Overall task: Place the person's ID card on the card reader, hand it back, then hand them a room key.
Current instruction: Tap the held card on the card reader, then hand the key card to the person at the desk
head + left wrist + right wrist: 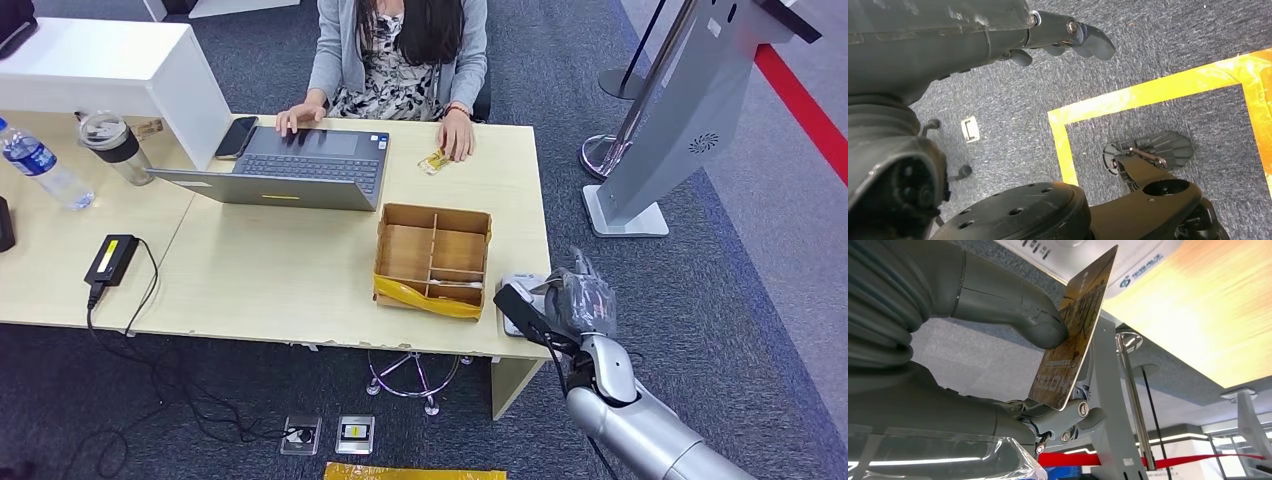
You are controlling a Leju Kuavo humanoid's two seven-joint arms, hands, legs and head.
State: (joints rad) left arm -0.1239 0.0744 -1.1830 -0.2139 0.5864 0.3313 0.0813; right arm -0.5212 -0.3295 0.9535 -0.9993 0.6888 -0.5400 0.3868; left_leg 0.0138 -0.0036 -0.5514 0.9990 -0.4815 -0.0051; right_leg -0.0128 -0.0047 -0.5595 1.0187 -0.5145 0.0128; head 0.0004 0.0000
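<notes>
Right hand (pixel 1013 370) pinching card (pixel 1075 327) thumb-to-fingers, edge-on, hovering over card reader (pixel 520 300) at table's (pixel 280 280) 4 o'clock corner, likely for tap. Left hand (pixel 1068 37) hanging, empty, fingers open.

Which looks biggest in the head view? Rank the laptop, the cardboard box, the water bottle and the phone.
1. laptop
2. cardboard box
3. water bottle
4. phone
The bottle looks clearly bigger than the phone.
</notes>
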